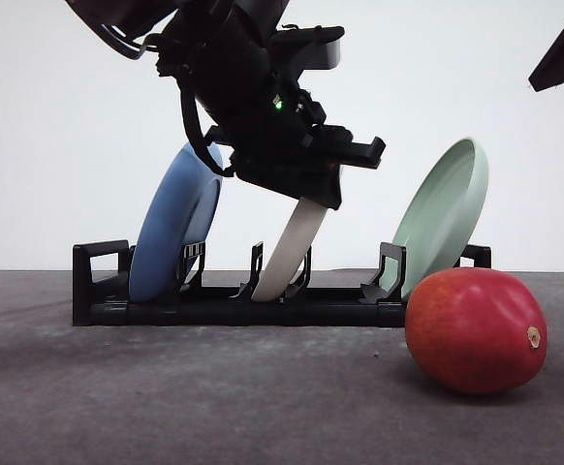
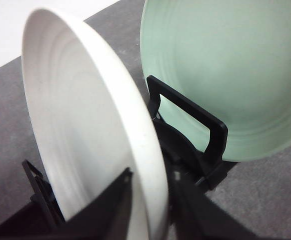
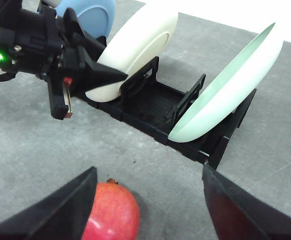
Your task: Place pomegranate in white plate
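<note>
On table, front view: pomegranate lay in front of black rack's right end; likely firm, heavy, smooth-skinned, best gripped across its middle.
Left wrist view: left gripper straddled rim of white plate, upright in rack; contact uncertain.
Right wrist view: right gripper spread wide above the fruit, holding nothing.

A grey matte table is seen. A black plate rack is set on it, and the pomegranate is laid in front of the rack's right end.
</note>
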Controlling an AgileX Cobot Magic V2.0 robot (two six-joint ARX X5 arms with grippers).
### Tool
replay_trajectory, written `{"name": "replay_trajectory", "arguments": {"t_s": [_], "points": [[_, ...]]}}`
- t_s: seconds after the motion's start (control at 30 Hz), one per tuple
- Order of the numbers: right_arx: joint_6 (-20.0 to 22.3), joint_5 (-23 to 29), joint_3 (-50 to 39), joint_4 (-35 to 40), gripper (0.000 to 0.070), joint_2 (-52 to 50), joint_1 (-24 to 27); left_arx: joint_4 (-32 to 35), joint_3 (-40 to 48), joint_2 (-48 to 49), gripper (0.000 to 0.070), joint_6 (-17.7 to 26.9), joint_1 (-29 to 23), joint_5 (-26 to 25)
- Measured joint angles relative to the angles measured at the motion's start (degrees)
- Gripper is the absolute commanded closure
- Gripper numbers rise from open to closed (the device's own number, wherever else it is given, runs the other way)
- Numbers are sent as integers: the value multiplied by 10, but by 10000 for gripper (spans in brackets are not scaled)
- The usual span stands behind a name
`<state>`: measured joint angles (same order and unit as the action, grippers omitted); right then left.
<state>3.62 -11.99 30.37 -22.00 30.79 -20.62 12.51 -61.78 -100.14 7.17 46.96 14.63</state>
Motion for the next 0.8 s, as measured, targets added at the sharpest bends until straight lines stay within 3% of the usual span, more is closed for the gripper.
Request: {"name": "replay_trajectory", "arguments": {"t_s": [0.1,0.8], "points": [[0,0,0,0,274,0,0,0,0,0,688,-13,1,0],[0,0,0,0,274,0,0,-6,0,50,689,-125,2,-5]]}}
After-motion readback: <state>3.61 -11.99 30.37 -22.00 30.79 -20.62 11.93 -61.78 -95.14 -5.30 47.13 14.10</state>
